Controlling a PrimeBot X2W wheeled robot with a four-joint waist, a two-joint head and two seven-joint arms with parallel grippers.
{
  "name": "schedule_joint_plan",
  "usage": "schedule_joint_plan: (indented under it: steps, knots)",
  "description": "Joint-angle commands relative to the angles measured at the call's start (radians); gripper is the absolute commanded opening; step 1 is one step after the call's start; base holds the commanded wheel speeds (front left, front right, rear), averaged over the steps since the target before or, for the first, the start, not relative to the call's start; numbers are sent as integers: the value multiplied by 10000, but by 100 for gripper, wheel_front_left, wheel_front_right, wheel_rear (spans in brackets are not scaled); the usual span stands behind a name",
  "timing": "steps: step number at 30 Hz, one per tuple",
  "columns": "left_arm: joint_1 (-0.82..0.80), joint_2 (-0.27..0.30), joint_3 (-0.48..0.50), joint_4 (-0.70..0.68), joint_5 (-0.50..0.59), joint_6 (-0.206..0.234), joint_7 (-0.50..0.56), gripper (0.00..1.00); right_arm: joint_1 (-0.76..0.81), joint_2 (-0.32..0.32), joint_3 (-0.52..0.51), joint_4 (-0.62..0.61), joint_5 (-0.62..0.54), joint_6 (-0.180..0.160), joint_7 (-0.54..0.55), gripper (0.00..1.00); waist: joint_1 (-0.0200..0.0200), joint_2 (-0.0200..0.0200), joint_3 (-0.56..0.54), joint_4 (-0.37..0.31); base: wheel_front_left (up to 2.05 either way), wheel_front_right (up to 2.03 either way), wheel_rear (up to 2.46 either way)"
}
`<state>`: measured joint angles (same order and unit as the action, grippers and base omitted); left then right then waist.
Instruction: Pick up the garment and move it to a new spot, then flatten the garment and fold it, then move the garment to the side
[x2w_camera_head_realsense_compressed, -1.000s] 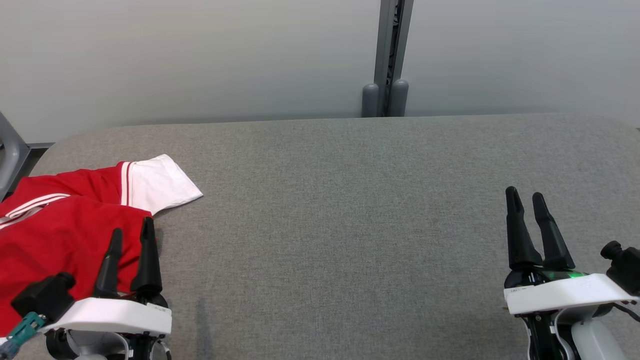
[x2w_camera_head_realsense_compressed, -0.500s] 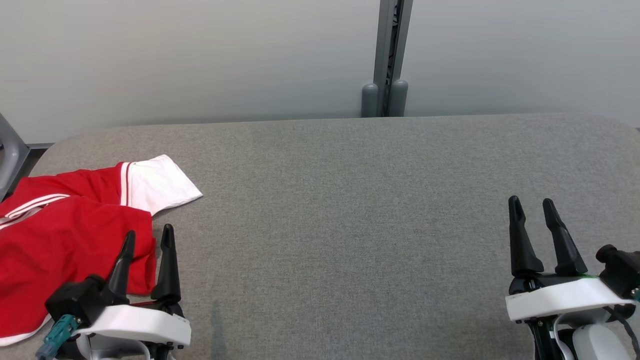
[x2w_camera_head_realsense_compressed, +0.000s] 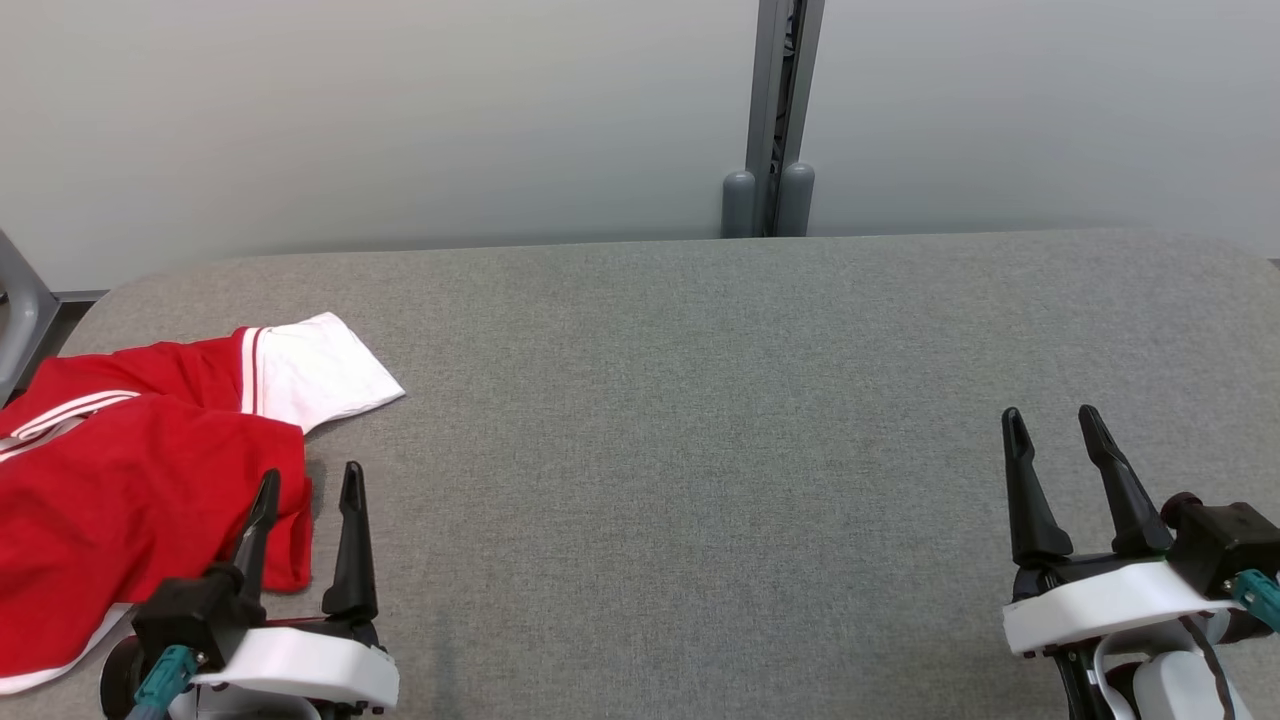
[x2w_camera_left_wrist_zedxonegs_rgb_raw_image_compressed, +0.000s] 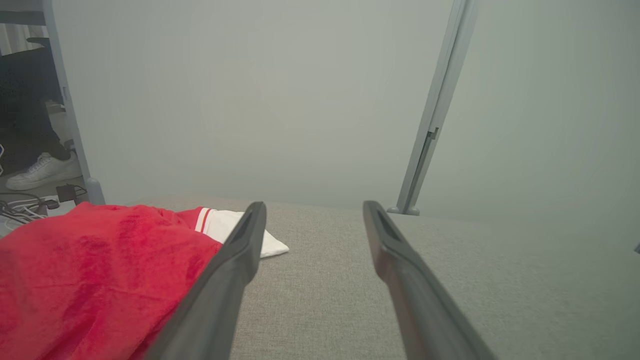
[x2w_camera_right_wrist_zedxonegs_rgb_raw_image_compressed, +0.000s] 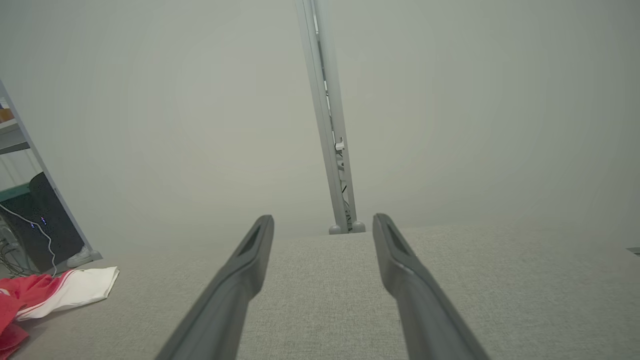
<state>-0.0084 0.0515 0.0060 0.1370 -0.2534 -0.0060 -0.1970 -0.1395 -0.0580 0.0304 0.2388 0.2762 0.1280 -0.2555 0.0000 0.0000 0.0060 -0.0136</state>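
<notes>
Found red garment (x2w_camera_head_realsense_compressed: 130, 480), with white striped sleeve, lying rumpled at the left end of the grey desk (x2w_camera_head_realsense_compressed: 700, 400). Noted left end effector (x2w_camera_head_realsense_compressed: 310, 478) at the garment's right hem, spread wide, holding nothing. Noted right end effector (x2w_camera_head_realsense_compressed: 1048, 415) well apart from the garment, over bare desk at the right, likewise spread wide and empty.

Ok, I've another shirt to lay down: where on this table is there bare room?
The table is bare from the white sleeve of the garment across to the right gripper and back to the grey post. The left end is crowded: the garment lies there, the left gripper at its edge.
</notes>
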Motion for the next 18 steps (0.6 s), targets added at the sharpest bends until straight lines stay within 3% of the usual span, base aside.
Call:
schedule_joint_plan:
  steps: [1,18]
  knots:
    - [-23,57,-61,-93,206,57,-109,100,-146,-7,-85,-17,-229,44,-40,100,0,0,0,-1,0,0,0]
    - [167,29,-480,-193,1376,88,-655,100,-152,-1,-72,138,-1425,37,-99,100,0,0,-30,-27,0,0,0]
